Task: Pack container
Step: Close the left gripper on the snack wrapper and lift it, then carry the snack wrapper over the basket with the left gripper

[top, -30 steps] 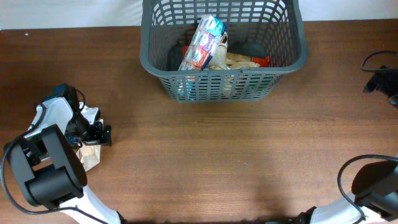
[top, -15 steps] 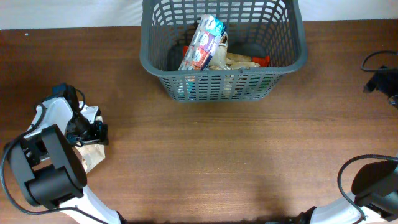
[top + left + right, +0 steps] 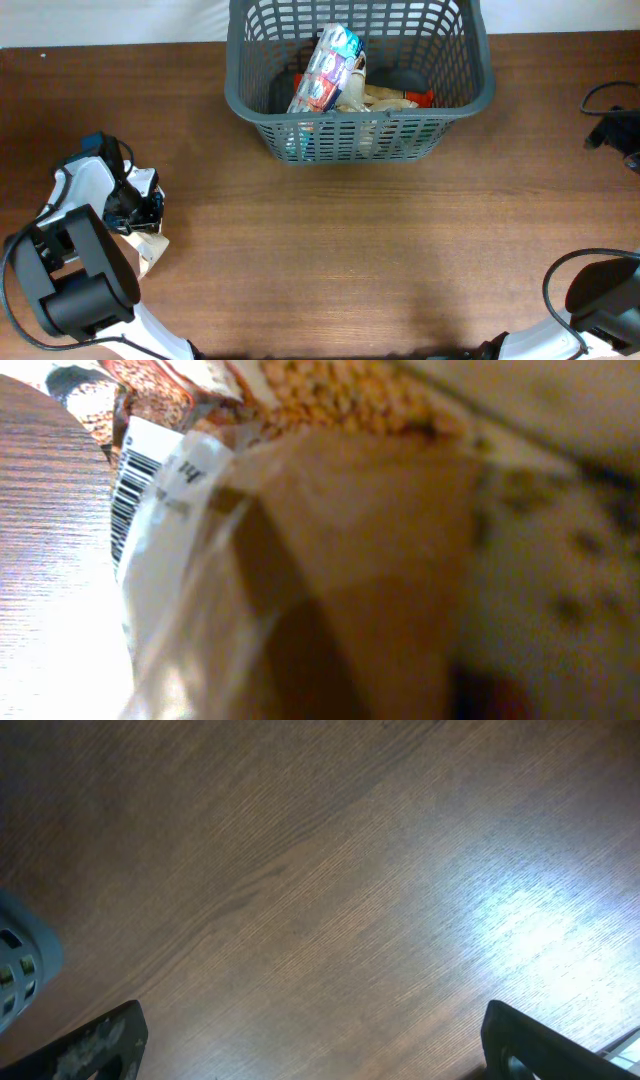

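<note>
The container point(image 3: 350, 138) stood at the far side of the table point(image 3: 380, 250), about midway between left and right. Inside it a silver, blue and red packet point(image 3: 325, 68) leaned on end against the near wall, with a tan packet point(image 3: 385, 97) lying beside it on the right. A grey corner of the container point(image 3: 18, 965) also showed at the left edge of the right wrist view.

The left gripper point(image 3: 140, 208) was down low at the near left of the table, well apart from the container, right over a brown-and-clear packet point(image 3: 150, 248) that lay on the wood. The left wrist view was filled by that packet point(image 3: 330, 590), very close and blurred, with a white barcode label point(image 3: 140, 480) on its clear wrapping. The fingers themselves were hidden there, but they had closed on the packet.

The right gripper point(image 3: 315, 1045) hung above bare wood with its fingers point(image 3: 95, 1040) spread wide, one at each lower corner of its wrist view, and nothing between them. The right arm point(image 3: 600, 300) sat at the near right corner
</note>
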Robot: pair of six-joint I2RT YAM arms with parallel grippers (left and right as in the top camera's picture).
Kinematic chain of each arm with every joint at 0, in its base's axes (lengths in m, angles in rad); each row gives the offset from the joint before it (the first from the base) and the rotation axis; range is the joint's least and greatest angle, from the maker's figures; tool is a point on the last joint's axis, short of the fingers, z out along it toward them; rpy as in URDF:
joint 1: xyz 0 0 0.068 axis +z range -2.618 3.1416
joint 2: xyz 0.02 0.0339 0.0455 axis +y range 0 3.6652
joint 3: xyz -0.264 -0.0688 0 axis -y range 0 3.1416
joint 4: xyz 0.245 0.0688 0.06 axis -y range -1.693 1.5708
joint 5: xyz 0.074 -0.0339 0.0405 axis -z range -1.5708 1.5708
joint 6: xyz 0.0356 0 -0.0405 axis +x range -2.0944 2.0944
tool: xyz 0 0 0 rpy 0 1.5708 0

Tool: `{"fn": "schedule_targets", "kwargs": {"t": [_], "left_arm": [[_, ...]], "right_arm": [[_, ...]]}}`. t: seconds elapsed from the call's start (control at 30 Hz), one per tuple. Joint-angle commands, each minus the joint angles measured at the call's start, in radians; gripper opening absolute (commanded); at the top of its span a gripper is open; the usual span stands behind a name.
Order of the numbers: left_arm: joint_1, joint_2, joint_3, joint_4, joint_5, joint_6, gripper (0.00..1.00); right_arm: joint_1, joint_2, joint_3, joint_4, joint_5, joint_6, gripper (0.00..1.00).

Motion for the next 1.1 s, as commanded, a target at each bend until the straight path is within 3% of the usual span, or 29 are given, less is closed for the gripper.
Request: {"fn": "schedule_targets", "kwargs": {"t": [0.0, 0.13, 0.3, 0.53, 0.63, 0.7, 0.8, 1.07], "left_arm": [[0.001, 0.033, 0.022, 0.015, 0.023, -0.045, 0.02], [0.001, 0.027, 0.123, -0.020, 0.023, -0.066, 0.02], [-0.003, 0.005, 0.379, -0.122, 0.092, -0.065, 0.02], [-0.025, -0.036, 0.860, -0.125, 0.574, -0.120, 0.02], [-0.085, -0.036, 1.039, -0.088, 0.653, -0.163, 0.02], [-0.193, -0.036, 1.175, -0.050, 0.651, -0.162, 0.02], [-0.328, -0.036, 1.245, 0.045, 0.647, -0.162, 0.02], [-0.652, 0.002, 1.247, 0.254, 0.418, -0.131, 0.02]], "right_arm": [[-0.003, -0.013, -0.002, 0.001, 0.002, 0.008, 0.99], [-0.003, -0.013, -0.002, 0.001, 0.002, 0.008, 0.99], [-0.003, -0.013, -0.002, 0.001, 0.002, 0.008, 0.99], [-0.003, -0.013, -0.002, 0.001, 0.002, 0.008, 0.99], [-0.003, -0.013, -0.002, 0.001, 0.002, 0.008, 0.99], [-0.003, -0.013, -0.002, 0.001, 0.002, 0.008, 0.99], [-0.003, -0.013, -0.002, 0.001, 0.002, 0.008, 0.99], [-0.003, -0.013, -0.002, 0.001, 0.002, 0.008, 0.99]]}}
